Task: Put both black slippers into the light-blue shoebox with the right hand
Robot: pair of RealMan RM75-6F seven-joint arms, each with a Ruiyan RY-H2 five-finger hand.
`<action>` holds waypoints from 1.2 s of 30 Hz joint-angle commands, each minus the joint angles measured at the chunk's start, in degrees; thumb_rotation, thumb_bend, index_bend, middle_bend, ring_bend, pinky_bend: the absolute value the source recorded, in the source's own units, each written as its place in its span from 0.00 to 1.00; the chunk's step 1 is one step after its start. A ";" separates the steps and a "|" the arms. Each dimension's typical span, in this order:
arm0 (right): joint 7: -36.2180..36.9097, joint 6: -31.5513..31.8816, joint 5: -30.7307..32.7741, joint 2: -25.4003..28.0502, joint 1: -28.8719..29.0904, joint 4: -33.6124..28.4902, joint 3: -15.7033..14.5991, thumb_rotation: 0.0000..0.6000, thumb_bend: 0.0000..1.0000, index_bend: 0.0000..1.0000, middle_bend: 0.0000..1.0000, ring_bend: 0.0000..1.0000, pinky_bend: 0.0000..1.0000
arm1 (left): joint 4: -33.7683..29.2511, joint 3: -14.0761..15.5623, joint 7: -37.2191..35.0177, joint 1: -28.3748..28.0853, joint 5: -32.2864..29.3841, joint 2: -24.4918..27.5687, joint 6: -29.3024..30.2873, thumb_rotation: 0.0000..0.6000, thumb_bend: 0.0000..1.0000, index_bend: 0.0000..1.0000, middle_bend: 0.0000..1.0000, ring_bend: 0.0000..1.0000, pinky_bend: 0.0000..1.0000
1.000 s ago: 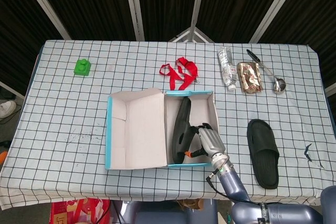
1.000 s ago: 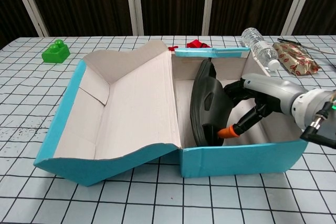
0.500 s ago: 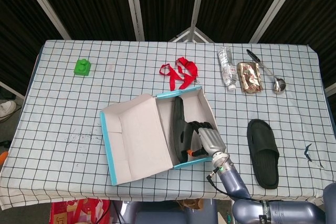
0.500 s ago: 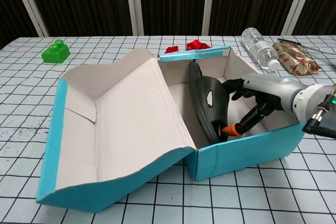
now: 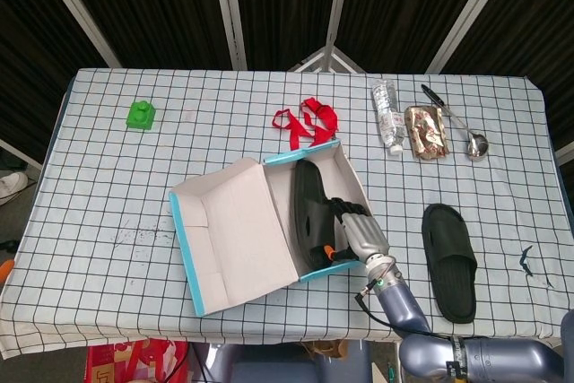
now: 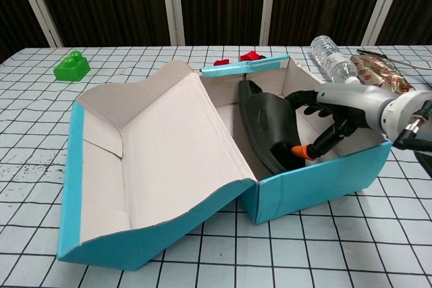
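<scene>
Inside the open light-blue cardboard shoebox (image 6: 317, 180), I see one black rubber slipper (image 6: 266, 126) leaning on its edge, with my right hand (image 6: 322, 118) reaching over the box wall, its fingers closed on it. The second black slipper (image 5: 449, 261) lies flat on the checked tablecloth (image 5: 108, 195), right of the box and apart from it. Beyond sit a red strap (image 5: 305, 123) and a clear plastic bottle (image 5: 387, 116).

Right hand (image 5: 359, 230) reaches forward, fingers curled, gripping
</scene>
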 commanded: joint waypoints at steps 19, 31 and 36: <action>-7.50 -1.38 13.36 9.42 5.41 -9.84 -0.14 1.00 0.39 0.00 0.00 0.00 0.00 | -0.19 -0.09 -0.49 0.24 -0.20 0.26 0.30 1.00 0.22 0.01 0.00 0.00 0.02; -4.65 -3.10 12.43 10.95 6.87 -12.55 -0.70 1.00 0.36 0.00 0.00 0.00 0.00 | -0.23 -0.14 -0.88 0.38 -0.21 0.38 0.54 1.00 0.22 0.01 0.00 0.00 0.02; -4.03 -2.30 9.93 10.14 6.67 -12.32 -2.24 1.00 0.36 0.00 0.00 0.00 0.00 | -0.20 -0.13 -0.84 0.30 -0.30 0.36 0.29 1.00 0.22 0.01 0.00 0.00 0.02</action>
